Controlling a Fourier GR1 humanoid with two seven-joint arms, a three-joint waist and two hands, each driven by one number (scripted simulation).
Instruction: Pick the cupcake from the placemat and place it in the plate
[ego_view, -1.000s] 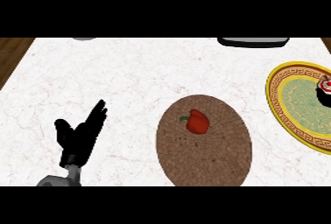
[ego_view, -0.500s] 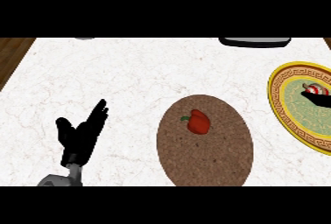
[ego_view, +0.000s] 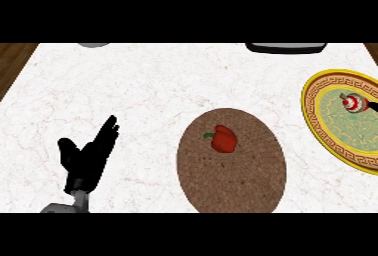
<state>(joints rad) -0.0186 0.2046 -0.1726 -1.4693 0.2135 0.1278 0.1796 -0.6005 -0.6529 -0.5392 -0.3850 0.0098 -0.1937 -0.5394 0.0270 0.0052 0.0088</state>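
Table (ego_view: 148, 85) of pale marble carries everything here. Nearest, at the lower left, the left hand (ego_view: 87, 159) stands open with straight fingers pointing up. It holds nothing and is well apart from the work, so it is probably parked there to keep out of the way.

Further in, at the middle, lies the brown oval placemat (ego_view: 230, 187). Only a red pepper (ego_view: 224, 139) sits on it, in its upper half; no cupcake is there. The pepper is no part of the job and seems merely left where it was.

To the right and further on, the plate (ego_view: 308, 102) with its yellow patterned rim runs off the edge. The cupcake (ego_view: 351, 103) sits inside it, on the green middle. A dark sliver at the frame's edge touches the cupcake. I take it for the right hand (ego_view: 373, 106), there to set the cupcake down, but I cannot tell whether it is holding or letting go. By my reading the placing is all but done.

At the far edge are a dark object (ego_view: 284, 48) and a grey one (ego_view: 94, 44), both cut off.
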